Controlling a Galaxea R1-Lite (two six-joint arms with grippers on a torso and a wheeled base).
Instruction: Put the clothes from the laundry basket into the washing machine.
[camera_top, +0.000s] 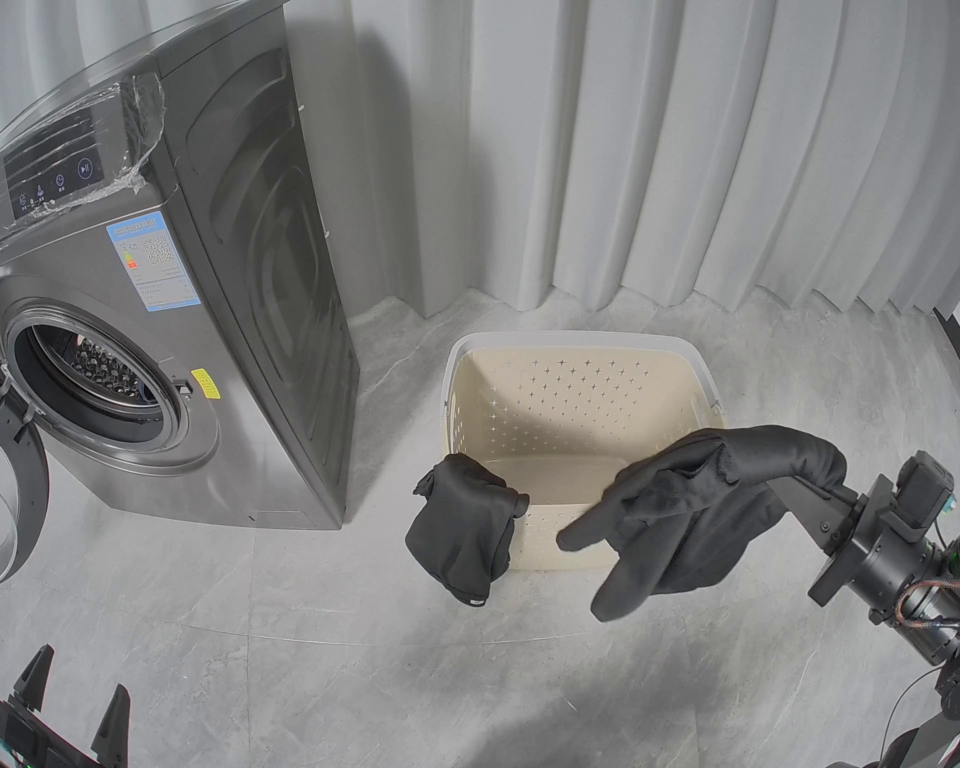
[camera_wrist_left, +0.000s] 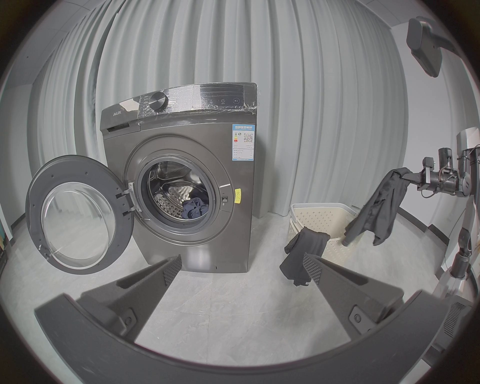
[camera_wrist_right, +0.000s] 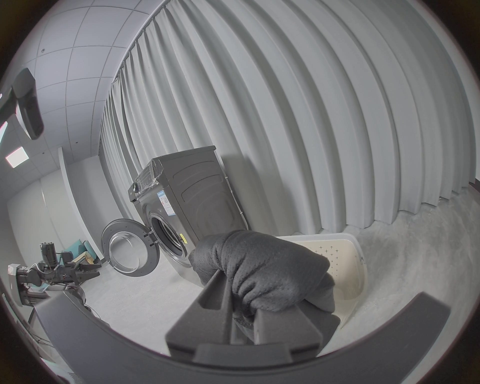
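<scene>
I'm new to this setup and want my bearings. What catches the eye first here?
A black garment hanging from the jaws of the right gripper, held in the air near the cream laundry basket. Then the grey washing machine at the left, its round door swung open, and a second black garment draped over the basket's near rim.

Draped garment on cream basket rim; lifted garment hangs above.

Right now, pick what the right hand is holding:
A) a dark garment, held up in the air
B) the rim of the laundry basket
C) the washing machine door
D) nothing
A: the right hand is shut on a dark garment, which hangs from it in the air next to the laundry basket.
</scene>
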